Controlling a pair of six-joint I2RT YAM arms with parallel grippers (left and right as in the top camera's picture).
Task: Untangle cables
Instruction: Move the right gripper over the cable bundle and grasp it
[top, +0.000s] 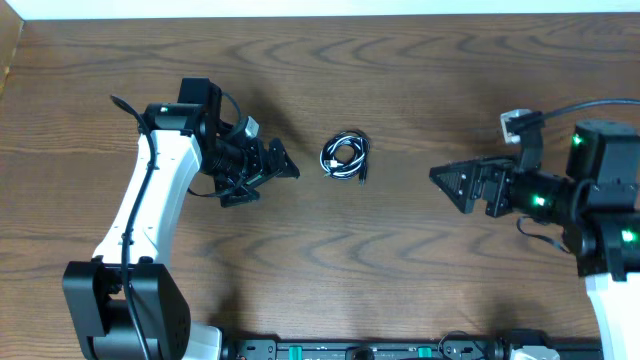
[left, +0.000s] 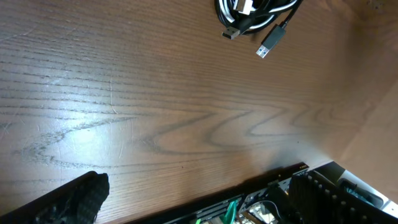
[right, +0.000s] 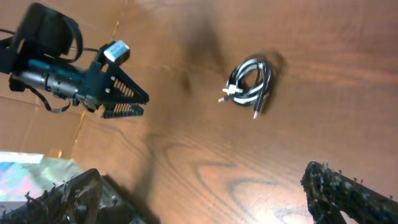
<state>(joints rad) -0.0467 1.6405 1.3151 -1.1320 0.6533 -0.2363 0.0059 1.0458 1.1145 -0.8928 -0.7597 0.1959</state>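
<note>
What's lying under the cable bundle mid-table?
Only the bare wooden table shows around the cable bundle and through its loop. Black and white strands overlap, so how the lower loops run is covered; a plug sticks out free.

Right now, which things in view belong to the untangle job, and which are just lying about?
Job:
- cable bundle: thin black and white cords, wound together mid-table
- left gripper: open, clear of the bundle
- right gripper: open, clear of the bundle

Not the job:
- table
- thick black arm cable on the right arm
</note>
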